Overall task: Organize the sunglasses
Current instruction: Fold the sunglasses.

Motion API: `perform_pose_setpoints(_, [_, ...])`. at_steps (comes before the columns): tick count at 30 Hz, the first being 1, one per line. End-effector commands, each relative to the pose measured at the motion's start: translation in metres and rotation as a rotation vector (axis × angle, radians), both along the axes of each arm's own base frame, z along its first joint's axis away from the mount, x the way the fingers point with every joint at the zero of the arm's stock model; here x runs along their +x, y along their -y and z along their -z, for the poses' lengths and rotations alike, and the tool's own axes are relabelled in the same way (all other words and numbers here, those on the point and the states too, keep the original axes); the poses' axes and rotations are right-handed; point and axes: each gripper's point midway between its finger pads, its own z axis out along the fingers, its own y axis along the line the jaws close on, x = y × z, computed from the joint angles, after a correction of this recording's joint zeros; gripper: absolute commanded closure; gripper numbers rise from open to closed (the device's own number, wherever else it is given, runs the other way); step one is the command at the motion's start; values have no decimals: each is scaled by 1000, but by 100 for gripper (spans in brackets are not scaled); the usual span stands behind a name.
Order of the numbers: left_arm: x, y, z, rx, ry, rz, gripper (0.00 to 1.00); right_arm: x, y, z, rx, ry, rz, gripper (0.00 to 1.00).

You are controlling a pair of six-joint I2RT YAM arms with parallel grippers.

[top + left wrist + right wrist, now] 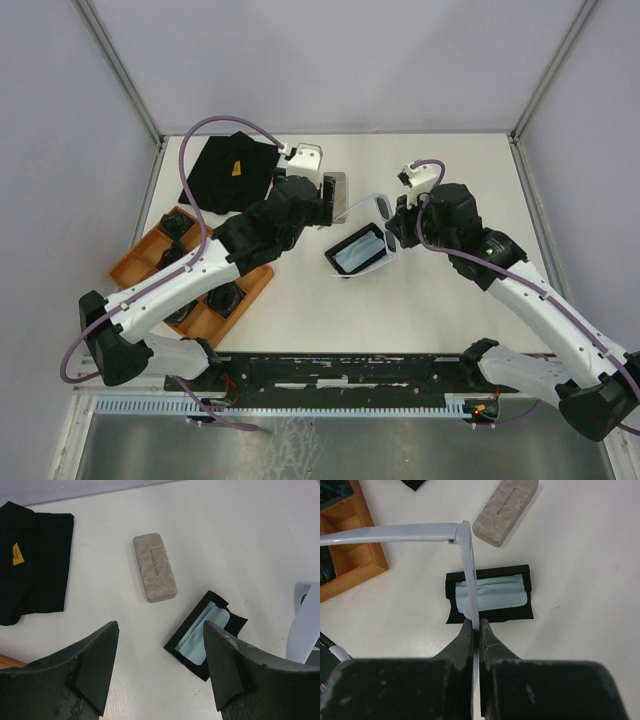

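My right gripper (476, 625) is shut on the thin pale frame of the lavender-white sunglasses (465, 550), held above the table with one temple unfolded to the left. In the top view that gripper (392, 226) holds this pair (365, 202) over the open black case (358, 252), which has a light blue cloth (492, 594) inside. My left gripper (161, 627) is open and empty above the table, between the shut grey case (154, 567) and the black case (206, 635). The pale frame (304, 622) shows at the right edge of the left wrist view.
An orange compartment tray (140, 258) holding dark items sits at the left. A folded black cloth (230, 168) with a yellow tag lies at the back left. The grey case (338, 195) lies partly under the left gripper (328, 205).
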Motion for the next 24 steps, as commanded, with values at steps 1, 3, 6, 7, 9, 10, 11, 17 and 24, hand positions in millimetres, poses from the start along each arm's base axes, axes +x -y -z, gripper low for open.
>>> perform_pose_setpoints(1, [4, 12, -17, -16, 31, 53, 24, 17, -5, -31, 42, 91, 51, 100])
perform_pose_setpoints(3, [3, 17, -11, -16, 15, 69, 25, 20, -5, -29, 35, 85, 65, 100])
perform_pose_setpoints(6, [3, 24, -1, -16, -6, 89, 25, 24, -7, -27, 27, 77, 79, 100])
perform_pose_setpoints(7, [3, 27, 1, -16, -11, 95, 25, 26, -7, -27, 28, 74, 87, 100])
perform_pose_setpoints(9, [3, 33, 7, -12, -23, 107, 25, 28, -10, -26, 34, 71, 89, 100])
perform_pose_setpoints(10, [3, 35, 11, -8, -30, 111, 25, 28, -11, -28, 40, 72, 90, 100])
perform_pose_setpoints(11, [3, 39, 14, -8, -36, 120, 25, 29, -12, -29, 46, 74, 91, 100])
perform_pose_setpoints(17, [2, 56, 23, -22, -61, 159, 27, 31, -20, -34, 80, 73, 84, 100])
perform_pose_setpoints(24, [-1, 75, 23, -42, -68, 200, 27, 29, -33, -28, 92, 48, 45, 100])
